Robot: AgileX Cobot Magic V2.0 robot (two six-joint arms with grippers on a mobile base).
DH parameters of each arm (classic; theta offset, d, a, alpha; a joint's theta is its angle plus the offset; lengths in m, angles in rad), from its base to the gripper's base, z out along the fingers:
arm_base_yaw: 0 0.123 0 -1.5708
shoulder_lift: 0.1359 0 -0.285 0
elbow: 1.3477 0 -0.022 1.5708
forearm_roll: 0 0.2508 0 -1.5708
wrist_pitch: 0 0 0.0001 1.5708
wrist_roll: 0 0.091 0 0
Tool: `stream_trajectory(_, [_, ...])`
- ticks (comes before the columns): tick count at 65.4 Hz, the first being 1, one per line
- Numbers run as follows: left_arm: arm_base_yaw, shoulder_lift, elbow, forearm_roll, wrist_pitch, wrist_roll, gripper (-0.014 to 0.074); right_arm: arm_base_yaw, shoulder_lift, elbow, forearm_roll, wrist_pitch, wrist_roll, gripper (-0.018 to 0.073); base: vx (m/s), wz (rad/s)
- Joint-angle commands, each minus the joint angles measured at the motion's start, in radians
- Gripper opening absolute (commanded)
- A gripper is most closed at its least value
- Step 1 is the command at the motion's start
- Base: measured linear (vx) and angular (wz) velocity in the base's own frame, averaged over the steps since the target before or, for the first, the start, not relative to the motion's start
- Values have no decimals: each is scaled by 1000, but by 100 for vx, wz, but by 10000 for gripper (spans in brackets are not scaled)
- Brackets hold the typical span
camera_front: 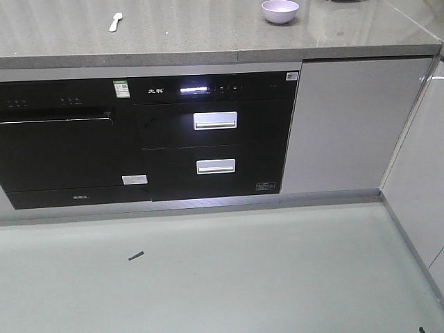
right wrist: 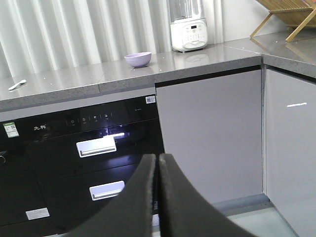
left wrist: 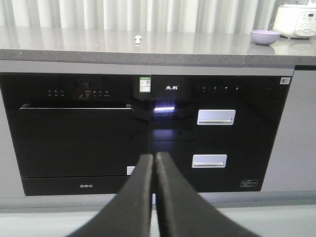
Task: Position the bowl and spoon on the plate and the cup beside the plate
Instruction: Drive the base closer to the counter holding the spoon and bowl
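Grey desk (camera_front: 208, 38) carries the purple bowl (camera_front: 280, 11) and, well apart, the pale spoon (camera_front: 115, 22). Both the left claw (left wrist: 154, 157) and the right claw (right wrist: 158, 158) are pressed together, empty. Nothing looks started; next, an arm must rise and open.

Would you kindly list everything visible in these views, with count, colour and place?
bowl: one, lavender, on the countertop's right part.
spoon: one, whitish, on the countertop, well left of the bowl.
countertop: one, grey stone, above the appliances.
built-in appliances: two, black, under the countertop.
cabinet door: one, pale grey, right of the appliances.
white appliance: one, on the countertop beyond the bowl.
wooden rack: one, light wood, far right.
left gripper: black, shut, empty.
right gripper: black, shut, empty.
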Motion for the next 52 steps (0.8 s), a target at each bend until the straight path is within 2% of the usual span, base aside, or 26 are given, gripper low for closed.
stream_trajectory(1, [4,-6,31,0,-70,-10,-6,-3,-6,0,-9,-70,-1,15,3,0])
stream_trajectory(52, [4,-6,31,0,-70,-10,-6,-3,-6,0,-9,-70,-1,15,3,0])
